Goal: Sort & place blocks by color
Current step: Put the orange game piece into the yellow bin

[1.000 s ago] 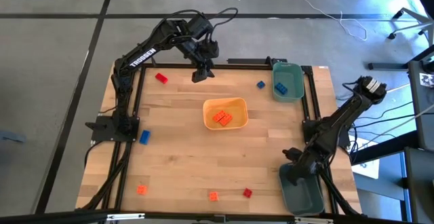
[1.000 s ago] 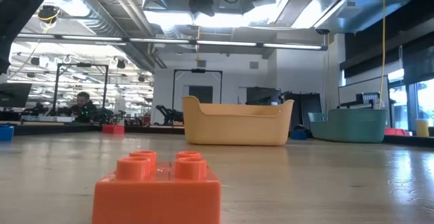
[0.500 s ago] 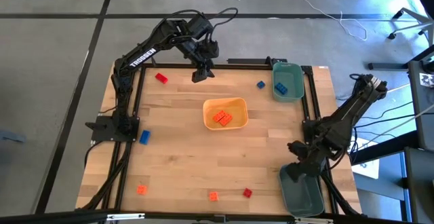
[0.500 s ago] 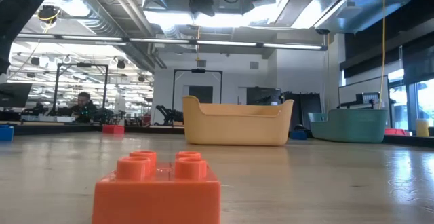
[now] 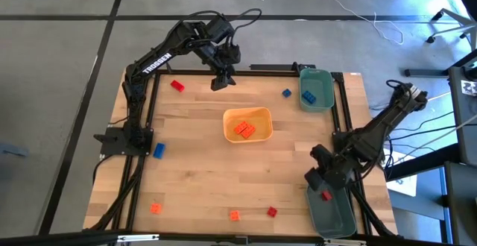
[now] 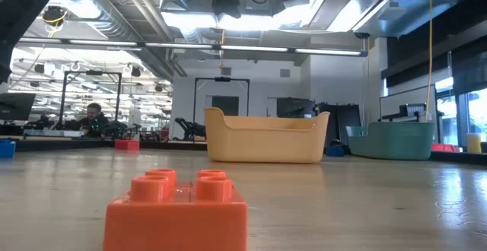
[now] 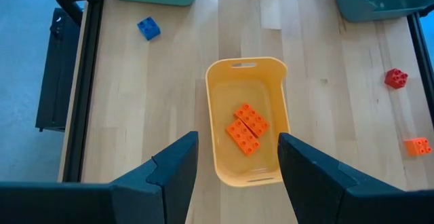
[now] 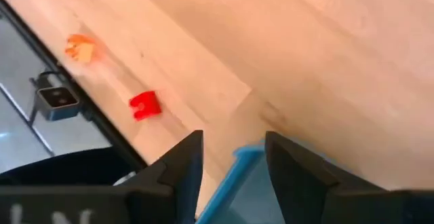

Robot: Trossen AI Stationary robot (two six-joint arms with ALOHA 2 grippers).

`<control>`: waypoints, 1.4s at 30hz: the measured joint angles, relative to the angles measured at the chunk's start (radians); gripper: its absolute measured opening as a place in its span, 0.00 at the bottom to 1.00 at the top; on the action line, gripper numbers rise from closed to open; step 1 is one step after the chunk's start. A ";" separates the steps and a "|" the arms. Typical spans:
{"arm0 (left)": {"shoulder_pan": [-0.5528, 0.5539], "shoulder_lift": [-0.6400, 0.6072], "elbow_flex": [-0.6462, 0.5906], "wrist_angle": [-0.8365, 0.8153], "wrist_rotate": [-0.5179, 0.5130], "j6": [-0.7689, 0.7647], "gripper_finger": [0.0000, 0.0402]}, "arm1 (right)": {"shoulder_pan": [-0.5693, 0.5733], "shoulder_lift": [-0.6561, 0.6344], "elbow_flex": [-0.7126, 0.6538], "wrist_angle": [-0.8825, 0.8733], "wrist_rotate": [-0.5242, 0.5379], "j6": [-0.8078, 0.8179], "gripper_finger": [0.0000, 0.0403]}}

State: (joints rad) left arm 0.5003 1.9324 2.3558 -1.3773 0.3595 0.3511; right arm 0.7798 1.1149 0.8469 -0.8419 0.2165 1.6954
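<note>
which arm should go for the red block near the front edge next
Right. The right gripper hangs open at the near teal bin, close to the red block. The left gripper sits at the far edge.

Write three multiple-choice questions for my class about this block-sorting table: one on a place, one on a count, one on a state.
1. Where does the yellow-orange tray sit?
A. mid-table
B. at the table's left edge
C. inside a teal bin

2. How many orange bricks lie in that tray?
A. none
B. two
C. five

3. How does the left claw stand?
A. shut on a red brick
B. open and holding nothing
C. shut on the tray's rim

Answers:
1 A: the high view shows the tray at the middle of the wooden table.
2 B: the left wrist view shows two orange bricks lying side by side.
3 B: in the left wrist view its fingers stand apart with nothing between them.
</note>
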 joint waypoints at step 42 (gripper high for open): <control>0.033 -0.469 -0.551 -0.193 -0.233 -0.477 0.48 | -0.736 0.000 0.263 0.027 0.009 -1.530 0.48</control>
State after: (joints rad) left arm 0.5332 1.4630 1.8051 -1.5708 0.1265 -0.1261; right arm 0.0435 1.1149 1.1099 -0.8150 0.2258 0.1657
